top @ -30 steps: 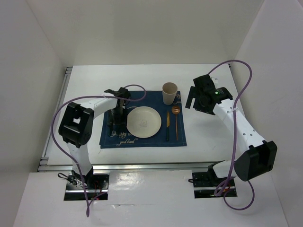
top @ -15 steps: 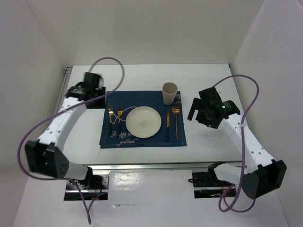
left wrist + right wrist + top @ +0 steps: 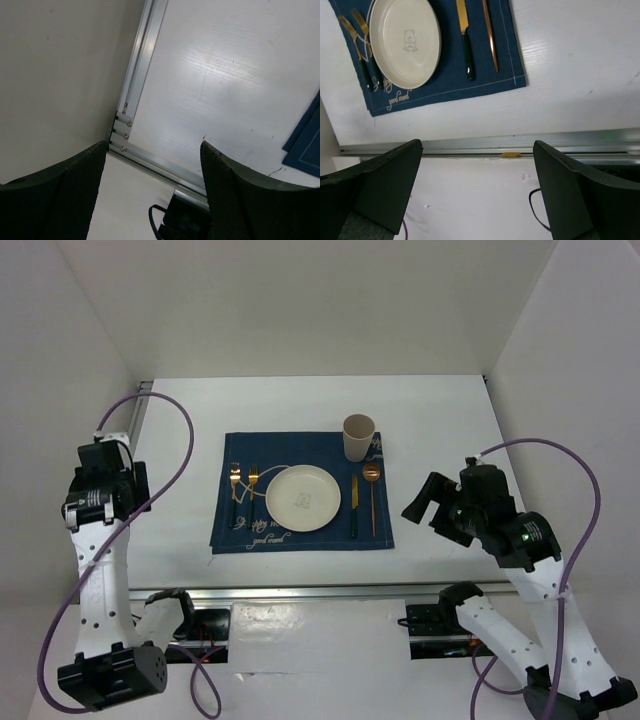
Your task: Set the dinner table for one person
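The dinner table [image 3: 180, 420] is a white top with aluminium rails. On it lies a navy placemat [image 3: 300, 530] with a cream plate [image 3: 303, 497] in the middle. Two gold forks [image 3: 243, 492] lie left of the plate, and a knife [image 3: 354, 505] and a spoon [image 3: 372, 495] lie right of it. A beige cup [image 3: 358, 437] stands at the back. My left gripper [image 3: 103, 502] is open and empty above the table's left rail. My right gripper [image 3: 424, 505] is open and empty over bare table right of the mat. The right wrist view shows the plate [image 3: 405, 42], knife [image 3: 464, 40] and forks [image 3: 362, 55].
The near rail [image 3: 520, 145] runs under my right gripper [image 3: 477, 145]. In the left wrist view, my left gripper [image 3: 153, 146] hangs over the table's near-left rail corner [image 3: 122, 132], with a placemat corner [image 3: 307, 145] at the right. White walls close in the left, back and right.
My left arm has pulled away from the forks on the mat and swung back to the left edge. My right arm has drawn back from beside the cup toward the near right.
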`<state>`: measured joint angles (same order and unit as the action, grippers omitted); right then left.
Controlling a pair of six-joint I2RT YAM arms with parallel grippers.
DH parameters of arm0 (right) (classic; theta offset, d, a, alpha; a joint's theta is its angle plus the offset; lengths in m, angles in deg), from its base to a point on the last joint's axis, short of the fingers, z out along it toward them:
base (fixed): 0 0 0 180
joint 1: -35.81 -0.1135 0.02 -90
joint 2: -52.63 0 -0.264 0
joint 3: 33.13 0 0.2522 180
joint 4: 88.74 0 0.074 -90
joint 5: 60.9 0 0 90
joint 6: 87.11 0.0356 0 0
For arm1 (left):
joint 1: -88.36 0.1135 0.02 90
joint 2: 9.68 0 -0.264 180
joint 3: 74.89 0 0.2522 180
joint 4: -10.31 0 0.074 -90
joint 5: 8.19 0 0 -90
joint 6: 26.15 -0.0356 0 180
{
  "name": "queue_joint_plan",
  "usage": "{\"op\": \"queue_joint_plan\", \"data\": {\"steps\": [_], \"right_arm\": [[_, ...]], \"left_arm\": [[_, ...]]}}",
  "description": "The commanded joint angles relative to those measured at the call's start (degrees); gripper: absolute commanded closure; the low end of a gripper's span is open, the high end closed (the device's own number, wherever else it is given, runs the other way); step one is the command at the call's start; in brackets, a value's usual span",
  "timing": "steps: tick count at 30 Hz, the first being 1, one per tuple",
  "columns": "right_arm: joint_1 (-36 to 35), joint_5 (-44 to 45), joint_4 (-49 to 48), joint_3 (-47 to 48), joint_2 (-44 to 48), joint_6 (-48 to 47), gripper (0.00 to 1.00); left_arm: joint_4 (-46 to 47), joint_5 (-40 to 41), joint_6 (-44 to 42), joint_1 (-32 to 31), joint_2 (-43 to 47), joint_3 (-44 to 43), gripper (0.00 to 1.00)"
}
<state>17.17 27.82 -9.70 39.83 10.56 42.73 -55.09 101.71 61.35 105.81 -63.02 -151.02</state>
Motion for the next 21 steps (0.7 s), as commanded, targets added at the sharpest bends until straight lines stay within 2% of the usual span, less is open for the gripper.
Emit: {"op": "queue_joint_plan", "data": {"steps": [1, 5, 11, 21], "right_arm": [[-0.4, -3.0, 3.9, 3.5, 1.0, 1.0, 0.0], [-0.4, -5.8, 6.7, 5.6, 3.3, 1.0, 0.0], [-0.4, -7.2, 9.7, 7.5, 5.6, 0.0, 0.0], [-0.4, -7.8, 9.7, 5.7, 8.3, -4.2, 0.0]], "left_arm": [[-6.7, -0.2, -7.9, 0.3, 1.7, -1.1, 0.18], [-13.4, -1.9, -11.8, 0.3, 4.3, 1.0, 0.17], [-19.8, -6.6, -10.6, 0.3, 7.1, 3.2, 0.17], [-23.6, -8.7, -7.3, 0.3, 9.2, 2.0, 0.17]]}}
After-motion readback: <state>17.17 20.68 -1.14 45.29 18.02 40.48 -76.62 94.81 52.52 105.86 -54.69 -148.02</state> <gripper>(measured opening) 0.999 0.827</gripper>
